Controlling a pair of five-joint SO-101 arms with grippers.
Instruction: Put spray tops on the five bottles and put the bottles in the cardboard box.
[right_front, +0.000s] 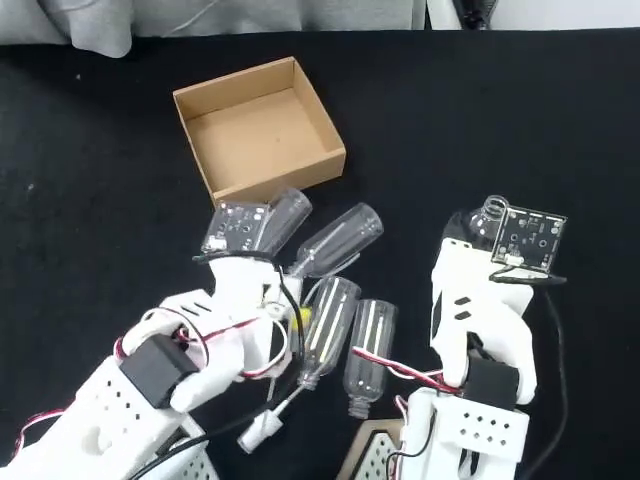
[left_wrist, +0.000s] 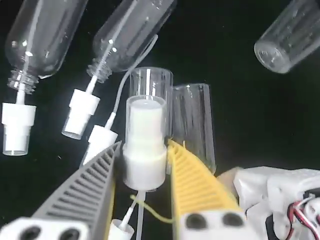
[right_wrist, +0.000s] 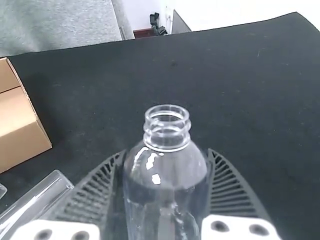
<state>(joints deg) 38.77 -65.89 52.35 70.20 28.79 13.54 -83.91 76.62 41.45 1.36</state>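
Nearest me, the left pincer pinched a white plastic spray top between its grey and yellow jaws. Beyond that pincer, an open brown cardboard box sat on the black tablecloth. The right pincer was clamped around a clear plastic bottle, whose bare neck poked past the fingertips. Four more clear bottles lay on their sides, close by the left pincer and between the two. Another white spray top lay at the neck of one of them.

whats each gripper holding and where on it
Left gripper: white plastic spray top, clamped at its wide collar. Right gripper: clear plastic bottle, open neck up, gripped around its shoulder.
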